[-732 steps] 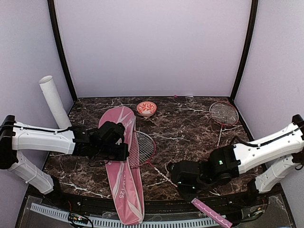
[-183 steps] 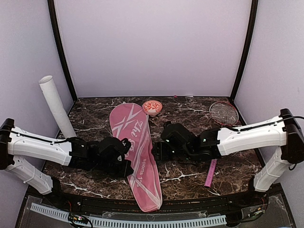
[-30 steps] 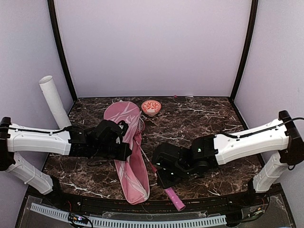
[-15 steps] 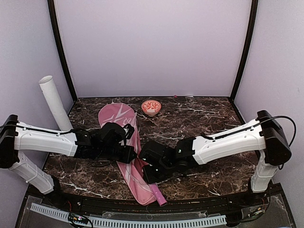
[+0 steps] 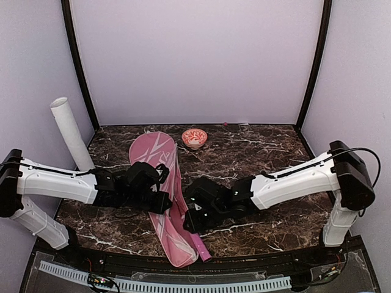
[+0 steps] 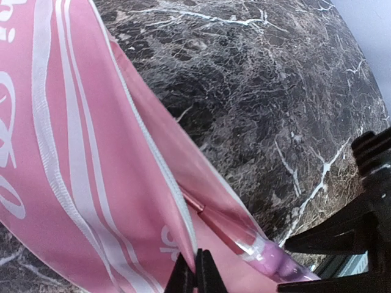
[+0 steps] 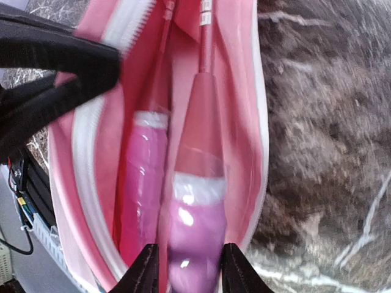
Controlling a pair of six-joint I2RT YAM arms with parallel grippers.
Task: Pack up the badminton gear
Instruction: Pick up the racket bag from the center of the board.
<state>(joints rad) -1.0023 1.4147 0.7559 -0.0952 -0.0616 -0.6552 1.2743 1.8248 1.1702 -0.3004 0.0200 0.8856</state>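
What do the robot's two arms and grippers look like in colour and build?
Both the left arm and right arm have boxy white shells with black joints and thin black cables running along them. Wrists are black, the right one showing small green lights. The left gripper and right gripper have plain black fingers.

Overhead from behind; wrists close — sharing the cover (image 6: 79, 152).

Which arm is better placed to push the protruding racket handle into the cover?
Right: the right gripper is already open around that racket handle, while the left gripper is shut on the cover, holding its edge.
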